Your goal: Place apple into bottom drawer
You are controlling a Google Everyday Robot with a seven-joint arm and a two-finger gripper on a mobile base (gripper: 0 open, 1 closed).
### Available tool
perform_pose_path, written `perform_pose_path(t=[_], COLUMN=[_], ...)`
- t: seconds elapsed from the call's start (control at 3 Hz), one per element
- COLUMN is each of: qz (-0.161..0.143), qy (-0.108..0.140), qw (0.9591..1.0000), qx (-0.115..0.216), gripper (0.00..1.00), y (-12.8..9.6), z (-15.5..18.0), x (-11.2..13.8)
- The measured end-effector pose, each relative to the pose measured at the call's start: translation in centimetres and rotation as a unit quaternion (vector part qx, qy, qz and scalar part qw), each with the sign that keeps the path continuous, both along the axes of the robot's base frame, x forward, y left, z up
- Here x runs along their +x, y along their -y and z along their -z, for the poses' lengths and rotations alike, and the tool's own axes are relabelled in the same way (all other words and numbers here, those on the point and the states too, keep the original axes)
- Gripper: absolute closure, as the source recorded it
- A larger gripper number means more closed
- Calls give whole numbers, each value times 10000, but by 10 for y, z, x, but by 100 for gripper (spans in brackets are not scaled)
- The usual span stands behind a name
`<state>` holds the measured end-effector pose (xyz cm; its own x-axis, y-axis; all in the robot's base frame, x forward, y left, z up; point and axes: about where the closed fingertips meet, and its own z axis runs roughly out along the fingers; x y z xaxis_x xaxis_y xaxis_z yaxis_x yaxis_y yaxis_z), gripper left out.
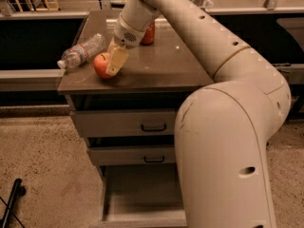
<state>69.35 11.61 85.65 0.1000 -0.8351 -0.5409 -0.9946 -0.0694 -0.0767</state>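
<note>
The orange-red apple (100,65) rests on the brown cabinet top (161,68) near its front left corner. My gripper (110,66) reaches down from the pale arm and sits right at the apple, covering its right side. The bottom drawer (142,201) is pulled open below the two upper drawers. Its pale floor shows, with nothing on the part I can see. My arm's large elbow hides the drawer's right part.
A clear plastic bottle (83,50) lies on its side left of the apple. A red soda can (148,33) stands behind the gripper. The two upper drawers (124,122) (128,155) with black handles are closed. A black rod (12,201) lies on the floor at the lower left.
</note>
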Motion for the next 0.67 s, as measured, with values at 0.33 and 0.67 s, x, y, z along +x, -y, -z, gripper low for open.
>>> perform_pose_path(t=[0.33,0.67], qz=[-785,-1034], qy=[85,530], qw=[9967,9932], qx=[208,58], gripper=[100,100], y=[15,62], z=[-25,-57], x=[-44,-99])
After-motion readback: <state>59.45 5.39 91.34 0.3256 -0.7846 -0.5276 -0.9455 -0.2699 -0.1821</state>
